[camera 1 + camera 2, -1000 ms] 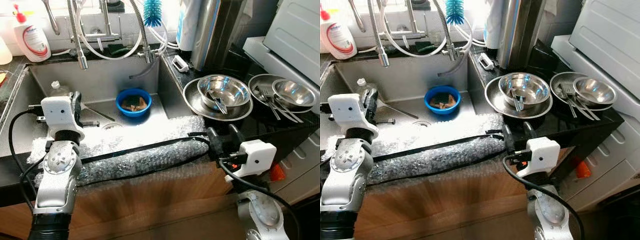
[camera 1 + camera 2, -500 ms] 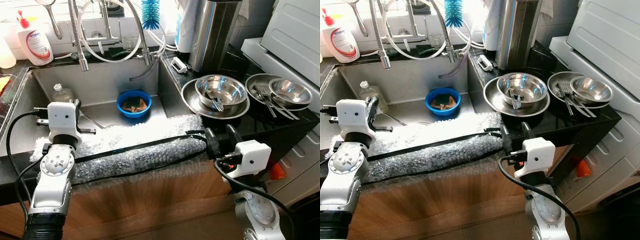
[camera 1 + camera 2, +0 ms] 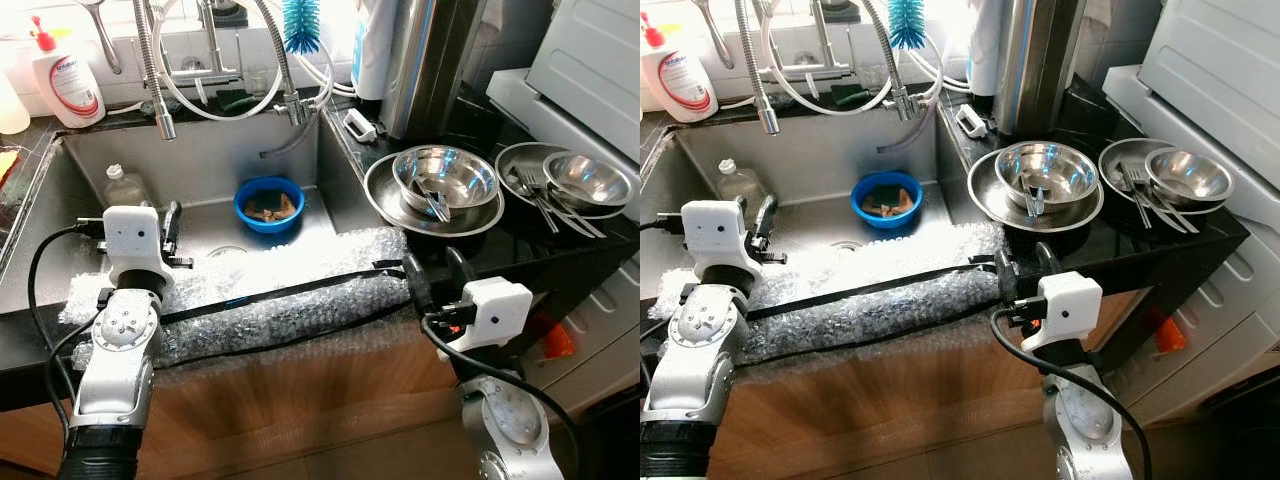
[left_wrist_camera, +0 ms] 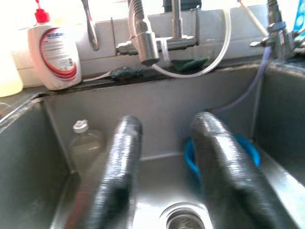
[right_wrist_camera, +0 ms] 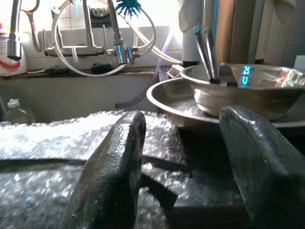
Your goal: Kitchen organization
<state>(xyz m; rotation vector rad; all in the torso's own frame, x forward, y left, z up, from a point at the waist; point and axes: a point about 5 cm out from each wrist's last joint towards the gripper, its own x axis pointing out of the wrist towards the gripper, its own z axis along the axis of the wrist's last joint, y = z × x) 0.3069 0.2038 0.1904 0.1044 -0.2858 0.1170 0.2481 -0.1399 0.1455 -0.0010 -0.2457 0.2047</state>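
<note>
My left gripper (image 3: pixel 168 228) hangs open over the steel sink (image 3: pixel 70 165), with nothing between its fingers (image 4: pixel 119 162). Beyond it in the basin are a blue bowl (image 3: pixel 268 203) holding scraps and a clear plastic bottle (image 3: pixel 122 185). My right gripper (image 3: pixel 432 278) is open at the counter's front edge, just short of a steel bowl (image 3: pixel 445 180) with utensils on a steel plate (image 3: pixel 385 195). In the right wrist view this bowl (image 5: pixel 248 90) is straight ahead of the fingers (image 5: pixel 114 162). A second steel bowl (image 3: pixel 590 183) with forks sits on another plate further right.
Bubble wrap (image 3: pixel 280 295) with a black strap covers the sink's front rim. Faucet hoses (image 3: pixel 160 80), a blue brush (image 3: pixel 303 22) and a soap bottle (image 3: pixel 65 75) line the back. A tall steel container (image 3: pixel 430 60) stands behind the bowls. A white appliance (image 3: pixel 600 60) is at the right.
The view has shifted a little. My left wrist has sunk slightly and turned toward the blue bowl. The right gripper has crept a little left along the counter edge.
</note>
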